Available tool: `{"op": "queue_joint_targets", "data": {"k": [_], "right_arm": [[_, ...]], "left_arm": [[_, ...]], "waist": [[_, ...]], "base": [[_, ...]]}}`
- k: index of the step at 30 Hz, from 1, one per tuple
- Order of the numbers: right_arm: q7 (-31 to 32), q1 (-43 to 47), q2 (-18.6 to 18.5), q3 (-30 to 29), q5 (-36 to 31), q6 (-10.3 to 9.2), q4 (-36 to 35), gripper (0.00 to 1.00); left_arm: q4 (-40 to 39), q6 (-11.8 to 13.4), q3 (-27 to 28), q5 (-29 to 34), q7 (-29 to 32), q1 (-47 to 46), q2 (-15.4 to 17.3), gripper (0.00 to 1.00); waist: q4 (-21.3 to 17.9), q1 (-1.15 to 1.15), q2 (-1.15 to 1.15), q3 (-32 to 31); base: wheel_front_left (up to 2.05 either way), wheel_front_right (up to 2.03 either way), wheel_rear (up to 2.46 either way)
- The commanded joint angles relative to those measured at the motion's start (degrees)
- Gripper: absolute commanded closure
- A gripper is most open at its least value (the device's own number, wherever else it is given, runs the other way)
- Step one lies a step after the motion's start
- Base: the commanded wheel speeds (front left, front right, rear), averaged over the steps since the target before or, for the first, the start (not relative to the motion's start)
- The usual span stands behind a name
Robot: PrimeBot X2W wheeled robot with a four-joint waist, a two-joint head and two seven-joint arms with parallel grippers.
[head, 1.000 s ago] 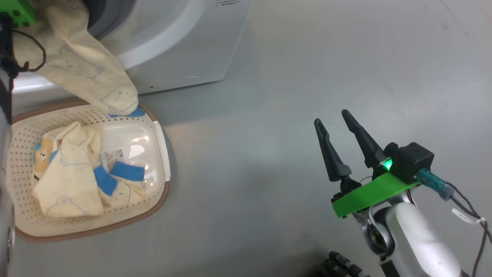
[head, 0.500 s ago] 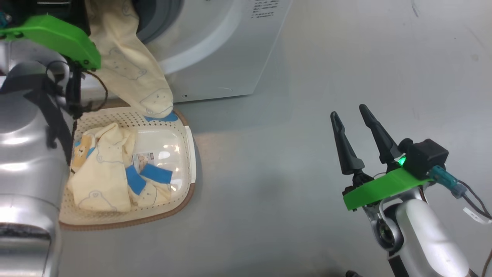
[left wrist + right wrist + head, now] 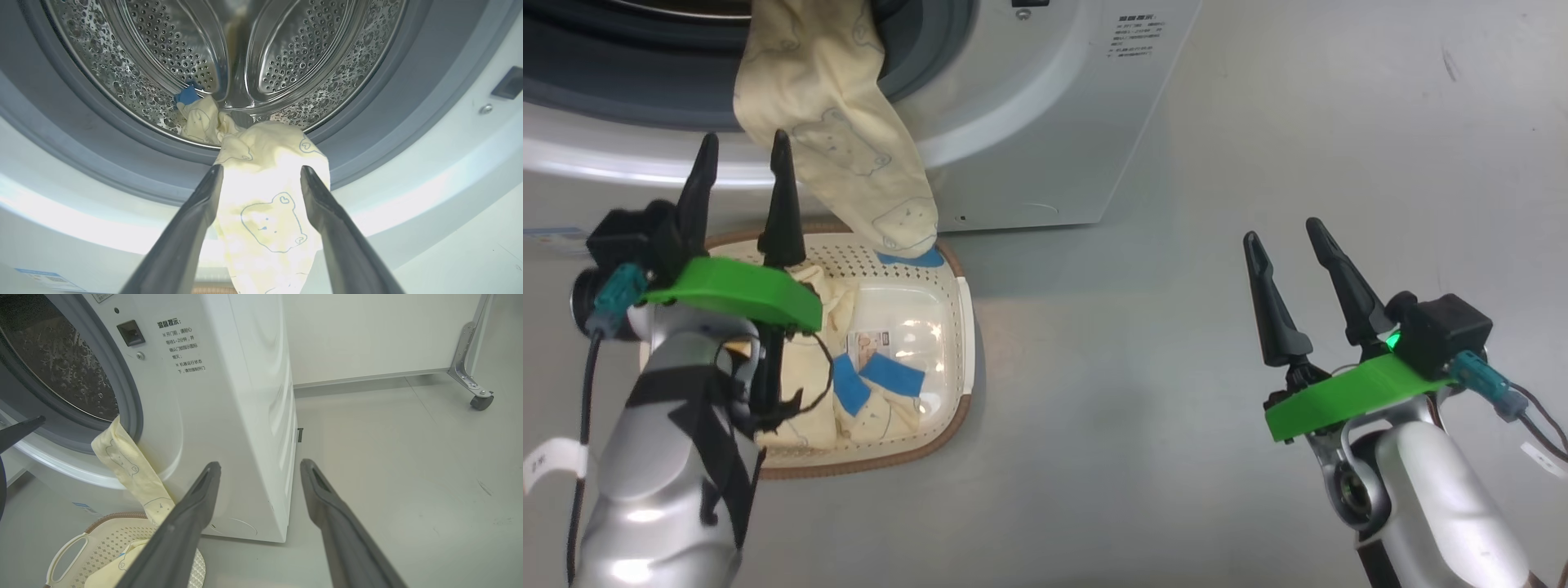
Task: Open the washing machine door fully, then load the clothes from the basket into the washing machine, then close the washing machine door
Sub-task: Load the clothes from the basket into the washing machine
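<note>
Left gripper [image 3: 743, 140]: jaws spread wide, gripping nothing, poised before the washing machine [image 3: 1045, 122] mouth, just beside the hanging garment [image 3: 849, 147]
Right gripper [image 3: 1282, 231]: released and empty, well off to the machine's right, above bare floor
Hanging garment: draped over the machine's grey lip, top inside, foot touching the basket [image 3: 968, 327] rim
Clothes [image 3: 882, 400]: more cream pieces lie in the basket at the foot of the machine's front
Risk, slip: the dangling half's weight could pull the garment back out of the machine
Risk, door: shutting with cloth across the lip would pinch it in the seal
Left wrist view adds: the drum [image 3: 171, 45] interior, with cream cloth and a blue patch [image 3: 186, 94] low at its front
Head view adds: how much remains in the basket
</note>
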Motion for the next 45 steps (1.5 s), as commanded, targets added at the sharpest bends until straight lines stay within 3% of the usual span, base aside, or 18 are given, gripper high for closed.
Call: {"op": "queue_joint_targets", "data": {"k": [1,19,32,45], "right_arm": [[-0.37,1.02,-0.36,0.94,-0.59,0.26,-1.64,0.0],[-0.37,2.82,-0.36,1.71,-0.68,0.26,-0.76,0.0],[-0.37,4.71,-0.36,1.19,-1.15,0.26,-0.51,0.0],[-0.37,5.4,-0.36,1.13,-0.59,0.26,-1.29,0.0]], "left_arm": [[-2.79,0.15,2.03,0.38,-0.38,0.46,1.54,0.0],[-22.97,-0.36,13.68,4.16,-0.39,28.18,-3.28,0.0],[-24.86,-0.44,16.22,2.77,-0.39,36.63,-5.17,0.0],[-25.29,-0.01,16.33,2.2,-0.39,37.78,-5.19,0.0]], "waist": [[0.1,0.0,0.0,-0.37],[-0.65,0.0,0.0,-4.71],[-1.07,0.0,0.0,-8.91],[-2.31,0.0,0.0,-8.4]], "base": [[0.0,0.0,0.0],[0.0,0.0,0.0],[0.0,0.0,0.0],[0.0,0.0,0.0]]}}
